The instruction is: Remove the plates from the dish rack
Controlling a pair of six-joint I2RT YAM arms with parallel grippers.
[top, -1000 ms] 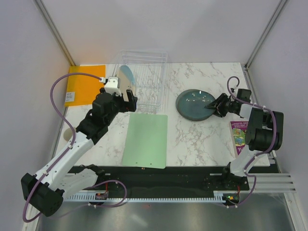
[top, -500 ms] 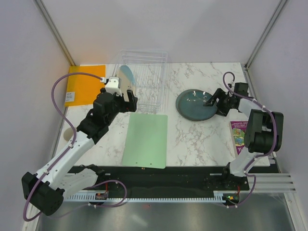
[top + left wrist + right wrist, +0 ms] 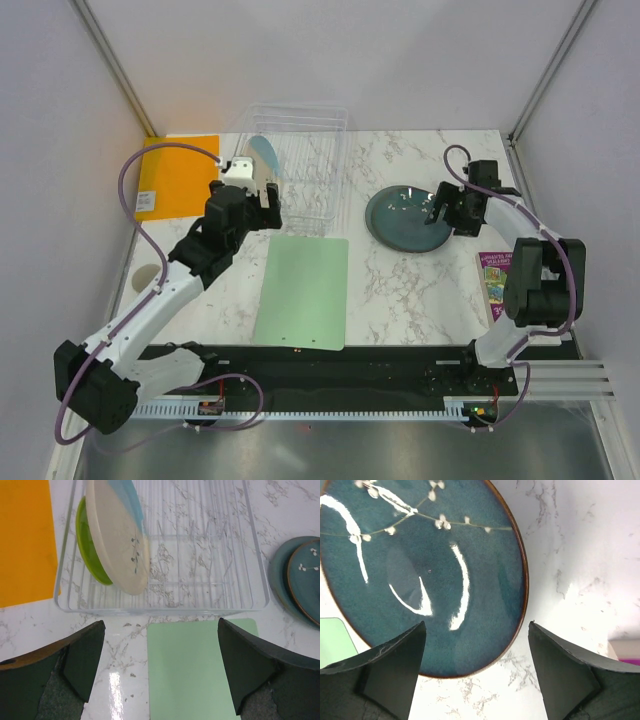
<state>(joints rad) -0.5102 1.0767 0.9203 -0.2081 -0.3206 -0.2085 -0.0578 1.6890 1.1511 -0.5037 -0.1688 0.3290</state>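
Note:
The clear dish rack stands at the back of the table. In its left end lean a cream plate with a leaf sprig and a light blue top edge, and a smaller lime-green plate. My left gripper hangs open just in front of the rack, empty. A teal plate lies flat on the table on a dark blue-grey plate. Over the teal plate's right rim my right gripper stands open, holding nothing.
A pale-green mat lies in front of the rack. An orange folder is at the back left. A purple booklet lies by the right edge.
My right gripper has opened and let go of the teal plate. The left gripper has shifted slightly toward the rack.

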